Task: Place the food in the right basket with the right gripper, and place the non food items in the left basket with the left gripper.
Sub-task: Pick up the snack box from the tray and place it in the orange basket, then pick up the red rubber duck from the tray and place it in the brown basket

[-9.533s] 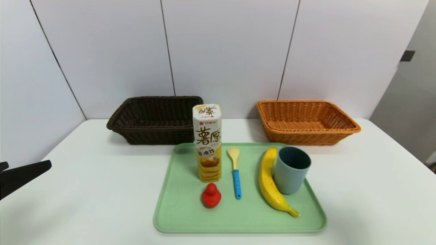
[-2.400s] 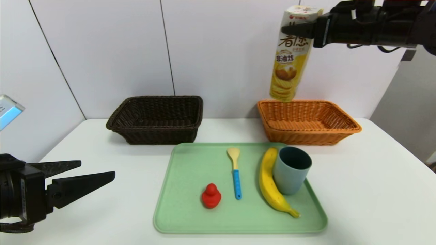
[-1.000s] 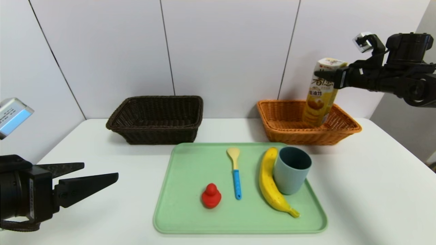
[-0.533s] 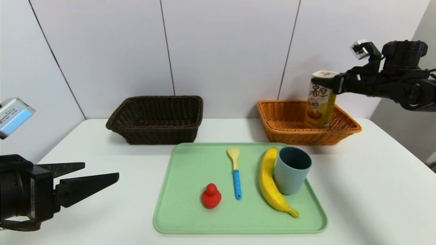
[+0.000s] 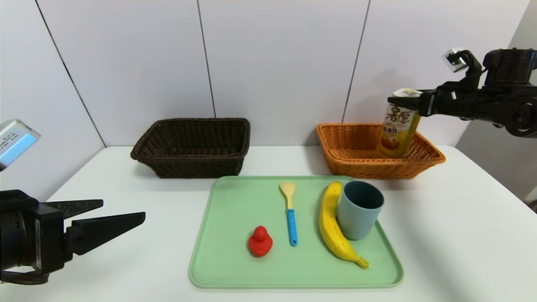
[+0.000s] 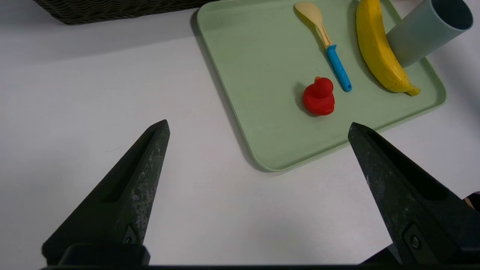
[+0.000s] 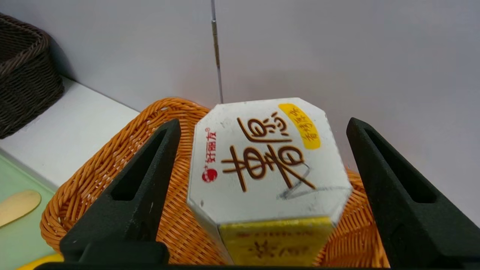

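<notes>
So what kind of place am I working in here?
Probably a lab or test bench, not a home: a bare white table against plain white wall panels, with a staged green tray and two sorting baskets, brown and orange.

A white table (image 5: 453, 235) carries three things directly: a green tray (image 5: 222, 260) near its front middle, a dark basket (image 5: 191, 147) at the back left, and an orange basket (image 5: 356, 161) at the back right.
</notes>
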You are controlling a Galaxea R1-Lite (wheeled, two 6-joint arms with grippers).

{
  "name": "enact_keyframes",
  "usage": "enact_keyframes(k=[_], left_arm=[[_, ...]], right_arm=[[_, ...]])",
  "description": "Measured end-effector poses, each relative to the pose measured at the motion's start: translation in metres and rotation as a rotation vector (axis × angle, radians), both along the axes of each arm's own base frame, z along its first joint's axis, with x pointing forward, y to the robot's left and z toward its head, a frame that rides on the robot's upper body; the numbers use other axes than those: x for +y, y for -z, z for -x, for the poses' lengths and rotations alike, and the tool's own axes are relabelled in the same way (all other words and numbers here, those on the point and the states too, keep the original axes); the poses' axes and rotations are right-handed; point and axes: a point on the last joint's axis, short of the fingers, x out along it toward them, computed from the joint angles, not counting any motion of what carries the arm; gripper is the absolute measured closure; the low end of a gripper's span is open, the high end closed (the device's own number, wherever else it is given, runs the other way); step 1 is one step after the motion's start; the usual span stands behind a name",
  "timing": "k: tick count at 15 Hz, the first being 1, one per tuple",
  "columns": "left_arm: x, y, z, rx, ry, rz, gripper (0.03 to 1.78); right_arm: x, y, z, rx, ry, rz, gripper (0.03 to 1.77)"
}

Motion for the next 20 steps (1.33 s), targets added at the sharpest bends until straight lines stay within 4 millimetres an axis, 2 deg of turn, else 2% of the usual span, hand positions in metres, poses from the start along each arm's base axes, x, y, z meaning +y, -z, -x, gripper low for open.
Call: enact_keyframes(k=[6, 13, 17, 20], left_arm=[[0.0, 0.0, 0.0, 0.0, 0.002, 0.0, 0.12], [0.001, 0.0, 0.002, -0.004, -0.001, 0.003, 0.12], [0.002, -0.001, 0.004, -0.01, -0.008, 0.006, 0.12], [0.002, -0.002, 0.004, -0.015, -0.008, 0.007, 0.12]], right_arm=[[-0.027, -0.013, 0.02, 0.008, 0.031, -0.022, 0.17], [-0.046, -0.047, 0.057, 0.05, 0.047, -0.144, 0.12], [-0.052, -0.066, 0.089, 0.104, 0.087, -0.186, 0.11], [-0.047, -0.079, 0.124, 0.17, 0.119, -0.208, 0.11]])
